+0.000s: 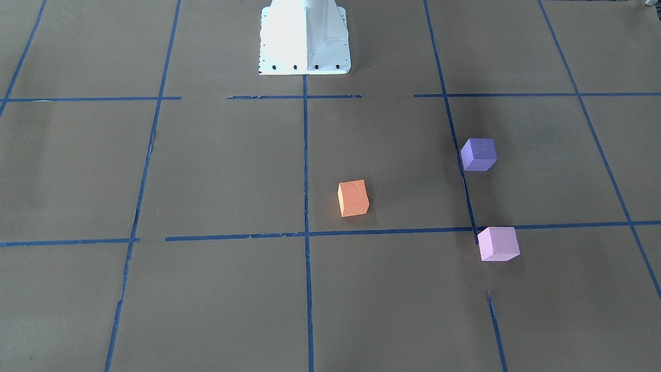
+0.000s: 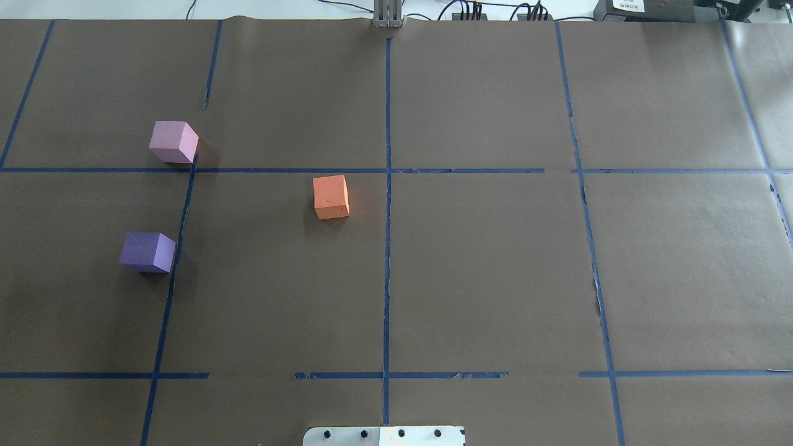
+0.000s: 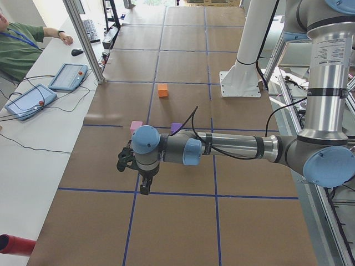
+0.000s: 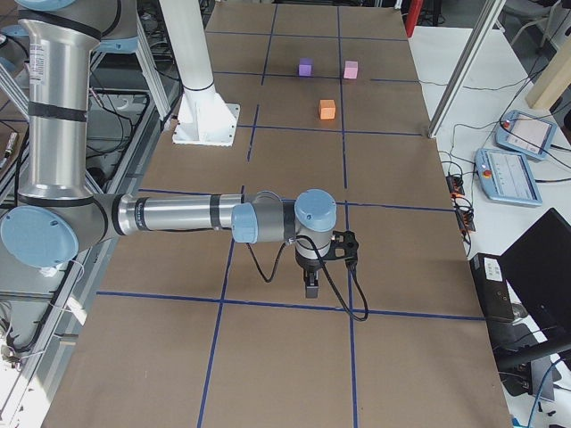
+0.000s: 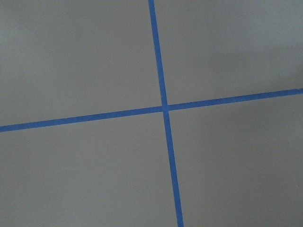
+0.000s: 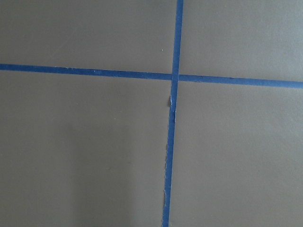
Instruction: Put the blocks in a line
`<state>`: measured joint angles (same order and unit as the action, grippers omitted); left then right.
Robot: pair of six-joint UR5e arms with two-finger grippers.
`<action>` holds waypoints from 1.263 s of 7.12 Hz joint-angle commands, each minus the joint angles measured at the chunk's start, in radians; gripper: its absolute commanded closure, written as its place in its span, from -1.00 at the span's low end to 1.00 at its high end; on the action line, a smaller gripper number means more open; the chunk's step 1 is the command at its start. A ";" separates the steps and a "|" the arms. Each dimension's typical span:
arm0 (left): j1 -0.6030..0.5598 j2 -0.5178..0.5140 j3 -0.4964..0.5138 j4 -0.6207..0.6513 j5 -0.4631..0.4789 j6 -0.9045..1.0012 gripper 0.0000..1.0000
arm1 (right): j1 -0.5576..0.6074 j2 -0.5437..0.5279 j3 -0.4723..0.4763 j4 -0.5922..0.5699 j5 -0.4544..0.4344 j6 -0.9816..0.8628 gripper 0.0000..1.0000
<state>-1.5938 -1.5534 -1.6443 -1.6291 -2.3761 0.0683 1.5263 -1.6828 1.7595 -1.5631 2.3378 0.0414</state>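
Orange block (image 2: pixel 331 197) sits central on the tabletop (image 2: pixel 495 279); purple block (image 2: pixel 147 252) and pink block (image 2: pixel 174 142) lie leftward, well apart. I'd descend squarely with the left gripper (image 3: pixel 145 187); whether it or the right gripper (image 4: pixel 310 287) is open, I cannot tell.

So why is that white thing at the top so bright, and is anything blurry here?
Front-facing view: the white robot base is blown out, its left half pure white without detail. Overhead view: soft, even light; the orange block and pink block throw only faint shadows, to their left and right respectively. Wrist views: slightly soft, showing just blue tape on brown paper.
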 commanded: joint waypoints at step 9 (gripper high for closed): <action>0.461 -0.377 -0.088 -0.110 -0.012 -0.740 -1.00 | 0.000 0.000 0.000 0.000 0.000 0.000 -1.00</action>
<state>-1.2501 -1.8376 -1.7448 -1.7328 -2.3962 -0.4431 1.5263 -1.6827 1.7595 -1.5631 2.3378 0.0414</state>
